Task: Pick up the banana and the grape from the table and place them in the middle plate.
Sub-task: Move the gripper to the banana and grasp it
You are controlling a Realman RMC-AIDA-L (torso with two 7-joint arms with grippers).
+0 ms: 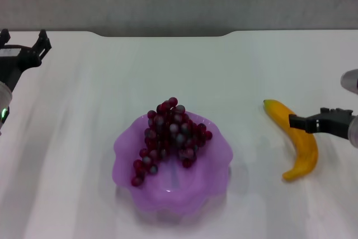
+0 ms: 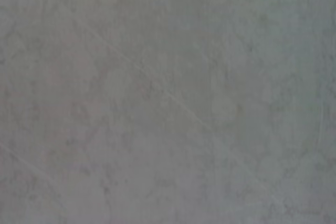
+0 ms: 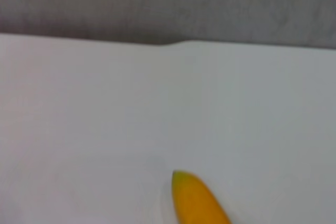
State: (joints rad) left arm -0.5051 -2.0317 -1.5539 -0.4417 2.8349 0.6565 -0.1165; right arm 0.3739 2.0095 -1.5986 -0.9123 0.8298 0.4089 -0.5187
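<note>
Nearest the robot, the middle plate (image 1: 170, 194) sits on the white worktop (image 1: 251, 65), roughly central in the head view. Its scalloped purple rim is clear to see at the front. The grape (image 1: 168, 135) lies inside it, heaped toward the plate's far half, with a tail of berries trailing toward the left rim.

Off to the right, well apart from the plate, the banana (image 1: 296, 141) lies on the worktop, curved, its darker tip pointing away from the robot. The right tool (image 1: 313, 121) reaches in from the right edge and sits over the middle of the banana; whether its fingers are spread or pinching the fruit cannot be told. In the right wrist view only the banana's tip (image 3: 197, 200) shows against the bare surface.

Farther back, at the far left near the worktop's rear edge, the left tool (image 1: 25, 46) hovers with its fingers spread apart, holding nothing. The worktop's notched far edge runs behind it.
</note>
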